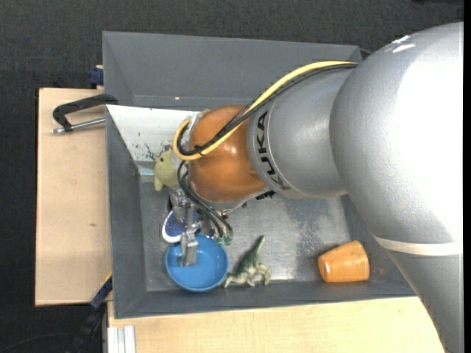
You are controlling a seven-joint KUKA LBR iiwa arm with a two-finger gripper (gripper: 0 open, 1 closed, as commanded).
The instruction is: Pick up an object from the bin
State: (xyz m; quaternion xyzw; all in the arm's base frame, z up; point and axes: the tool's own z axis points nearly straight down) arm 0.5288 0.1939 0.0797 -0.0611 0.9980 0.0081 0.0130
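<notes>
Camera view: you are looking down into a grey metal bin [121,219]. The arm reaches in from the right. Its gripper [190,251] sits low at the lower left of the frame, with its tip over the upper part of a round blue shallow plastic dish [204,272]. You cannot tell whether the jaws are apart or together, and nothing shows as clamped between them.

The dish lies flat on the bin floor, close to the lower left corner. It looks light, stiff and smooth, so it may slip. Its thin rim seems the best place to take hold, one jaw inside and one outside. Being round, it has no long axis, and its hollow appears to face upward.

A small green toy dinosaur [249,269] lies just right of the dish, tail toward the upper right. An orange plastic cup [344,262] lies on its side at lower right, well apart. A pale yellow lump [165,169] sits above the gripper.
</notes>
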